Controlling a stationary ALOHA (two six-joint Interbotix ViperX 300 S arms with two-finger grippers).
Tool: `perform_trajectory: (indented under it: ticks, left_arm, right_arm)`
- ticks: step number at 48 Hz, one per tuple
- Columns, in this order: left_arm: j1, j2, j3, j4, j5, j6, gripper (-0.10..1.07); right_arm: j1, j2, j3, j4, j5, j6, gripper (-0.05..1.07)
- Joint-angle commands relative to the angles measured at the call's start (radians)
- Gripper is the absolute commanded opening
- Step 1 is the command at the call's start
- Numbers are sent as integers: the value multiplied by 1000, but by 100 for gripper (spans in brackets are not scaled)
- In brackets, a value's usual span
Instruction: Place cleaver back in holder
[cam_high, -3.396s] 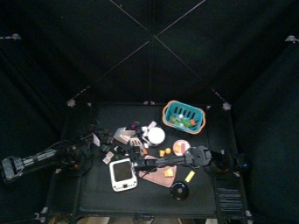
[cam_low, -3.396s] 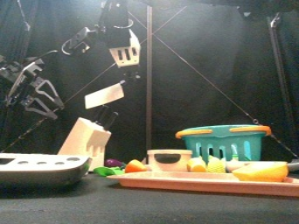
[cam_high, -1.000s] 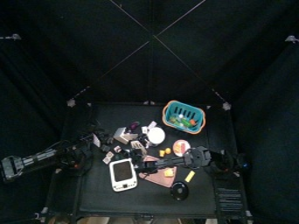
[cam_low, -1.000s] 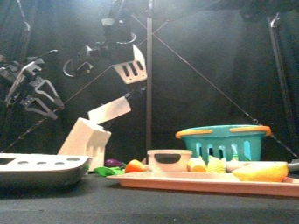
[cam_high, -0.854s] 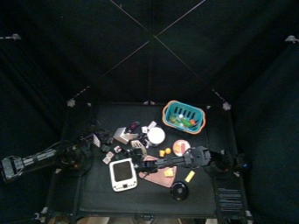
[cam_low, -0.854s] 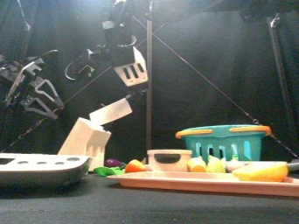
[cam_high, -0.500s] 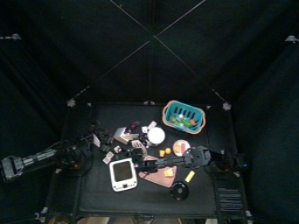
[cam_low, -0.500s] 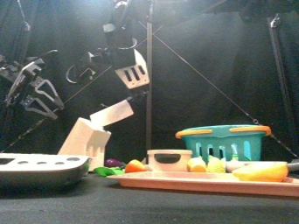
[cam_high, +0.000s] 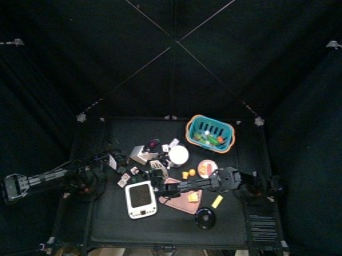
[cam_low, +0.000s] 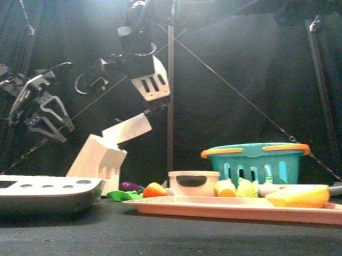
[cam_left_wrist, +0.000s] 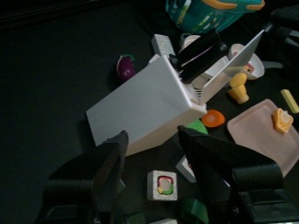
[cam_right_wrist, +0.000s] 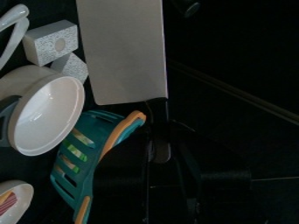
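Lowered since the earlier frames, the cleaver (cam_low: 150, 78) now hangs above the knife block (cam_low: 96, 160), its handle clamped in the right gripper (cam_right_wrist: 156, 129). Seating it should call for lining the blade with a free slot (other blades already occupy some). Jaws apart and empty, the left gripper (cam_left_wrist: 160, 149) hovers beside the block.

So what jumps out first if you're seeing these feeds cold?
The cleaver, gripped by the right hand, hangs blade down above the white knife block, where black knife handles already jut out at a slant. Next comes the teal basket at the right, behind a pink tray of toy food. The left hand hovers open, close to the block.
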Motion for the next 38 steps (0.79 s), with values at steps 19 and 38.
perform_trajectory:
  ticks: [19,38]
  left_arm:
    - [-5,38,-34,-12,-8,2,87]
    - [-8,155,-54,-12,-67,0,87]
  right_arm:
    - [-5,-14,-15,-2,-14,-6,53]
    - [2,-2,-11,2,-21,-6,53]
